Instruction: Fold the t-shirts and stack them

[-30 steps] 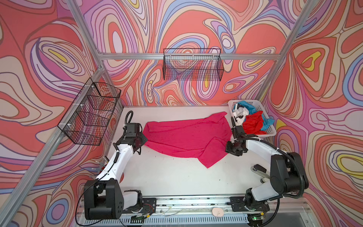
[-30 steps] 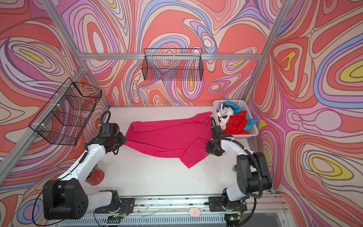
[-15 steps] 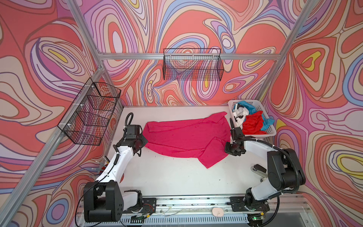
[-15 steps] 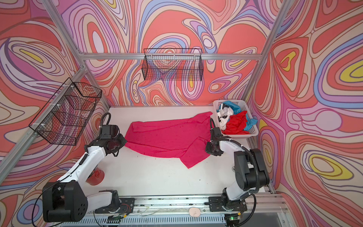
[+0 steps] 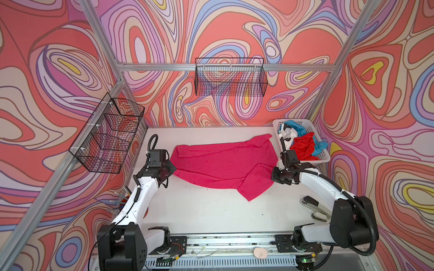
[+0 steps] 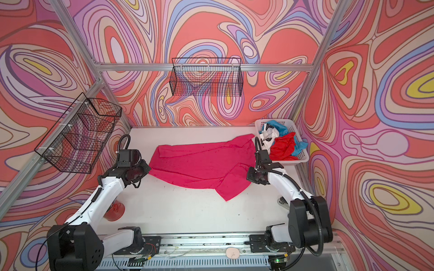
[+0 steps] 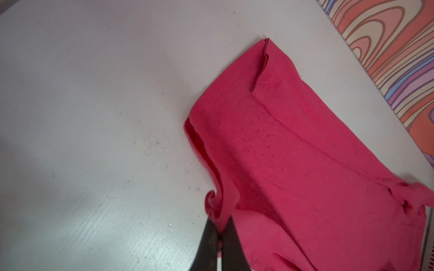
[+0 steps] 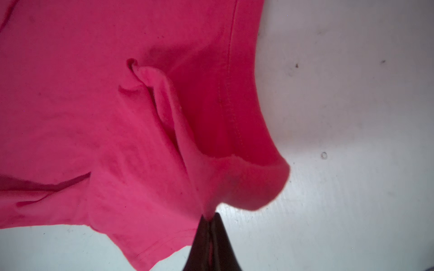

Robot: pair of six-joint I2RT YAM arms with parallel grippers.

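Surveying both top views, the magenta t-shirt (image 5: 223, 164) (image 6: 199, 166) lies spread but rumpled on the table (image 5: 211, 211), running between the two pincers. The left gripper (image 5: 173, 173) meets one end of it and the right gripper (image 5: 273, 175) meets the opposite end. Just beyond the right gripper, the white basket (image 5: 325, 159) holds the red t-shirt (image 5: 303, 145), teal t-shirt (image 5: 296, 125) and white t-shirt (image 5: 287, 134) in a loose heap, none yet folded. In the left wrist view, the left gripper (image 7: 219, 225) is pinched tight on a curled lip of the shirt's edge. The cloth runs flat across the table ahead of the tips, with one turned-over band along it. In the right wrist view, the right gripper (image 8: 209, 217) is likewise clamped on a small bunched fold close to the stitched hem (image 8: 231, 93), and the cloth tents up towards the tips. Assessment: the garment is light, limp and without stiffness, so it will sag and drag wherever it is unsupported. Such thin pinches may slip under pull. Hems and corners offer the firmest hold, and both ends are best carried together under even tension.
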